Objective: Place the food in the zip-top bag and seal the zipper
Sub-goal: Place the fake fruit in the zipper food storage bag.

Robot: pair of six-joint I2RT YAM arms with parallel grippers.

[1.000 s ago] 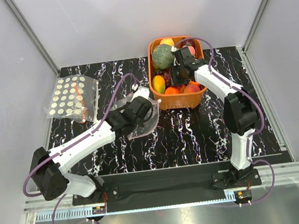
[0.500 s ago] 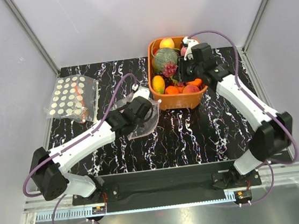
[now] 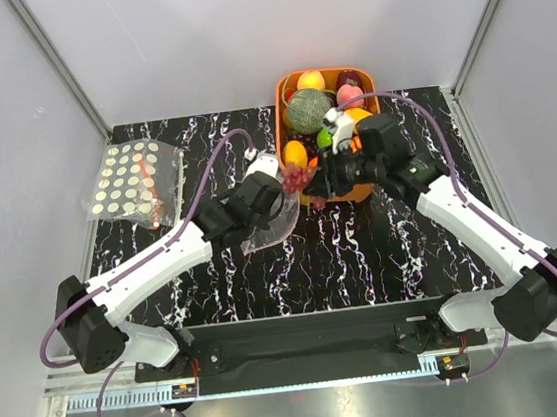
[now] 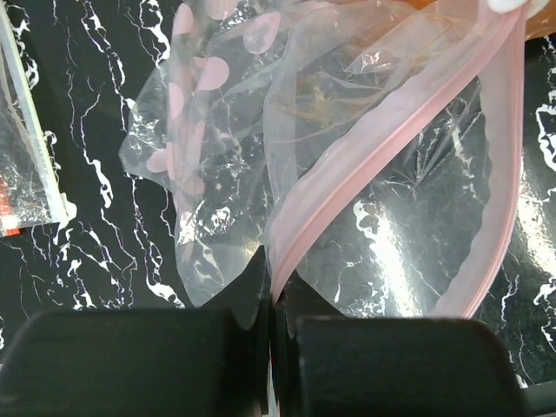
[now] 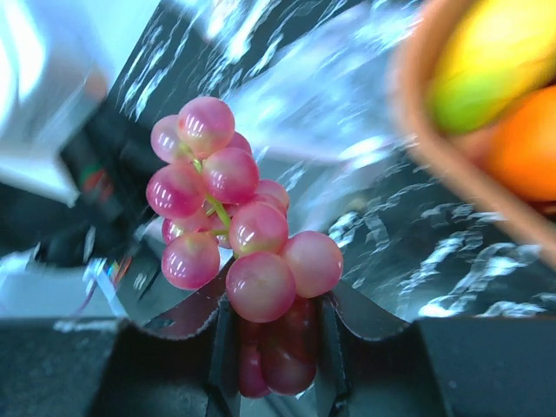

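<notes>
The zip-top bag (image 3: 272,219) is clear with pale pink dots and is held up over the black marbled table; it fills the left wrist view (image 4: 261,156). Its pink zipper (image 4: 373,148) runs up from my left gripper (image 4: 276,295), which is shut on the mouth edge and holds the mouth open (image 3: 257,199). My right gripper (image 5: 274,339) is shut on a bunch of red grapes (image 5: 234,230). It holds the grapes (image 3: 298,177) in the air just right of the bag's mouth, beside the orange basket (image 3: 369,190).
The orange basket holds a green melon (image 3: 306,111), an orange (image 3: 311,80), a mango (image 3: 295,153) and other fruit. A second clear bag with cream-white dots and an orange-red strip (image 3: 135,183) lies at the far left.
My right gripper lifted the grapes out of the basket and carried them left and toward me to the bag's mouth. My left gripper shifted slightly, still holding the bag edge.
</notes>
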